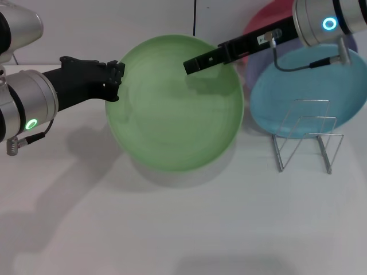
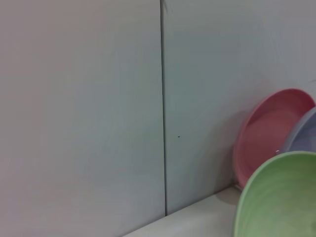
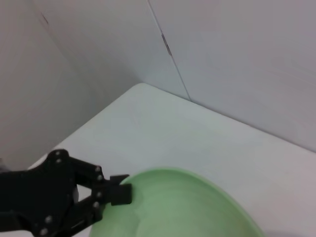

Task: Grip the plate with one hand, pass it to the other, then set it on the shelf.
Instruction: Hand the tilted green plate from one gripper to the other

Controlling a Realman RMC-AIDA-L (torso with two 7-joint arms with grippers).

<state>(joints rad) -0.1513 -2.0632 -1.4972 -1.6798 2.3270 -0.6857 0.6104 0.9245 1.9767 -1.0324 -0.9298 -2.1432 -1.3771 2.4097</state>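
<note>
The light-green plate (image 1: 175, 109) hangs above the table, its face turned up toward the head camera. My left gripper (image 1: 116, 80), on the green-ring arm, is shut on its left rim; the right wrist view shows its black fingers (image 3: 114, 193) clamped on the plate's edge (image 3: 187, 207). My right gripper (image 1: 190, 65), on the blue-ring arm, reaches in from the upper right and lies across the plate's upper right rim. The plate's rim also shows in the left wrist view (image 2: 276, 197). The wire shelf (image 1: 307, 136) stands on the table to the right of the plate.
A teal plate (image 1: 312, 86) leans upright at the shelf. A lavender plate (image 1: 252, 71) and a pink plate (image 1: 266, 17) stand behind it against the back wall; both also show in the left wrist view, pink (image 2: 269, 138) and lavender (image 2: 305, 134). The white table (image 1: 172, 229) spreads in front.
</note>
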